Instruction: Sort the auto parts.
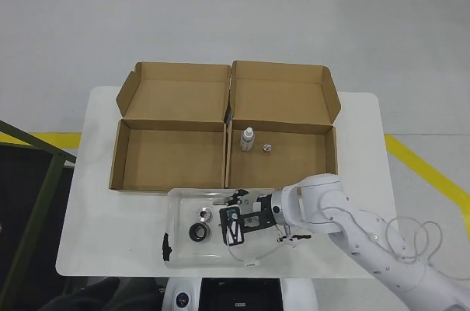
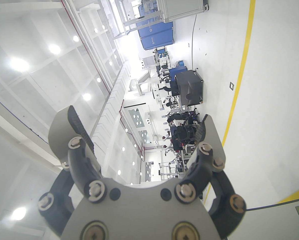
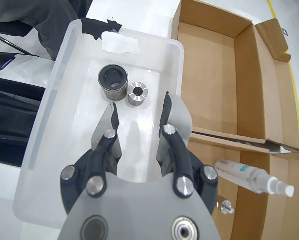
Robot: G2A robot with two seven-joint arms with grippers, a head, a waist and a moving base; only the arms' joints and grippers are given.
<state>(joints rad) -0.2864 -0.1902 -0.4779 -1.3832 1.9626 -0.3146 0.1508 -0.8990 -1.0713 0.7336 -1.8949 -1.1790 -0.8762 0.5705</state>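
The right hand [image 3: 140, 108] is hanging above the clear bin [image 3: 52, 76] with its fingers apart and nothing between them. Just ahead of its fingertips, the dark cylindrical sleeve [image 3: 113, 82] and the small silver bushing [image 3: 137, 97] are standing side by side, nearly touching, on the bin floor. These are the parts that are waiting to be sorted.

Beside the hand, past the bin wall, the left cardboard box [image 1: 172, 159] is sitting bare. The right cardboard box [image 1: 297, 159], back toward the hand's wrist, is already holding a spray bottle [image 3: 249, 176] and a small metal piece [image 3: 225, 207]. So the sorting is looking partly done, with at least two parts left.

The left hand [image 2: 138, 121] is pointing away from the tabletop [image 1: 359, 140], fingers wide apart and holding nothing.

The bottle is carrying a label, but its print is showing too small to read. A white patch [image 3: 119, 44] on the bin wall beyond the parts is showing no writing, and black tape [image 3: 97, 27] is clinging to the rim there.
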